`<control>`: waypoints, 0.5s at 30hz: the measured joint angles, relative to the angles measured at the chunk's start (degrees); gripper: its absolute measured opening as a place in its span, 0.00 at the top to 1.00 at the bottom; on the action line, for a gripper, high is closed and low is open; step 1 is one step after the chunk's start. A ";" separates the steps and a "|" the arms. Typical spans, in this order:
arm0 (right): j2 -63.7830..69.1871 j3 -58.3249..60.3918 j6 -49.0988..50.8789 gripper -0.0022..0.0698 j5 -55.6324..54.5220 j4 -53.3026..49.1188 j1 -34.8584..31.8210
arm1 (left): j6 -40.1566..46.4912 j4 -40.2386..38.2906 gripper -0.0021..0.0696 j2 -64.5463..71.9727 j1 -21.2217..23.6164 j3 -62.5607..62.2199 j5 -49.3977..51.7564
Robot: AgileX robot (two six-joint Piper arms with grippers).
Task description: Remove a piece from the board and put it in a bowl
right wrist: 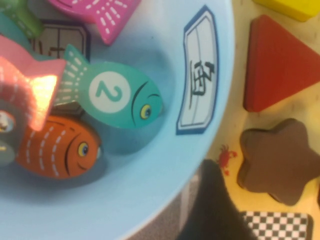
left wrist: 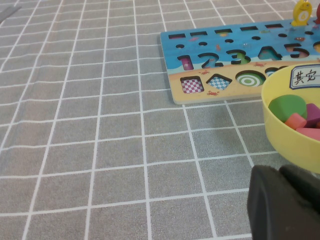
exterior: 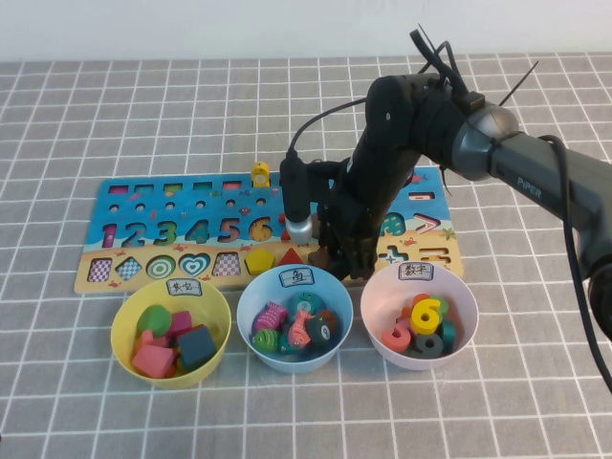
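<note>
Right pincer [exterior: 346,260] low over board [exterior: 143,212], fingers' spread impossible to tell; star piece [right wrist: 280,161] seated beside red triangle [right wrist: 280,62]. Left pincer [left wrist: 285,210] parked above counter [left wrist: 100,150] near yellow bowl [exterior: 124,320]. Risk: nudging blue bowl [right wrist: 150,165], snagging triangle.

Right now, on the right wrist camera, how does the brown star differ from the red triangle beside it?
The star piece is dull brown with rounded points; the red triangle is bright red with straight edges. The star lies nearer the checkered square; the triangle lies nearer the yellow block. Both sit on the board. The right gripper hovers there; the left gripper waits by the yellow bowl.
</note>
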 joint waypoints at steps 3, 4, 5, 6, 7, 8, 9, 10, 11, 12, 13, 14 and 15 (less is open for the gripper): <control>0.00 0.00 1.19 0.44 0.00 0.00 0.00 | 0.00 0.00 0.98 0.00 0.00 0.00 0.00; 0.00 0.00 1.57 0.44 0.00 0.05 0.00 | 0.00 0.00 0.98 0.00 0.00 0.00 0.00; 0.00 0.00 1.93 0.44 0.00 0.05 0.00 | 0.00 0.00 0.98 0.00 0.00 0.00 0.00; 0.00 0.00 2.25 0.44 0.00 0.05 0.00 | 0.00 0.00 0.98 0.00 0.00 0.00 0.00; 0.00 0.00 2.73 0.44 0.00 0.05 0.00 | 0.00 0.00 0.98 0.00 0.00 0.00 0.00; 0.00 0.00 3.51 0.44 0.00 0.05 0.00 | 0.00 0.00 0.98 0.00 0.00 0.00 0.00; 0.00 0.00 4.30 0.44 0.00 -0.07 0.00 | 0.00 0.00 0.98 0.00 0.00 0.00 0.00; 0.00 0.00 4.91 0.44 0.08 -0.21 0.00 | 0.00 0.00 0.98 0.00 0.00 0.00 0.00; 0.00 0.00 5.46 0.44 0.13 -0.36 0.00 | 0.00 0.00 0.98 0.00 0.00 0.00 0.00; 0.00 0.00 6.08 0.44 0.22 -0.60 0.00 | 0.00 0.00 0.98 0.00 0.00 0.00 0.00; 0.00 0.00 6.36 0.44 0.36 -0.63 0.00 | 0.00 0.00 0.98 0.00 0.00 0.00 0.00; 0.00 0.00 6.64 0.44 0.52 -0.91 0.00 | 0.00 0.00 0.98 0.00 0.00 0.00 0.00; 0.00 0.00 6.77 0.44 0.63 -0.96 0.00 | 0.00 0.00 0.98 0.00 0.00 0.00 0.00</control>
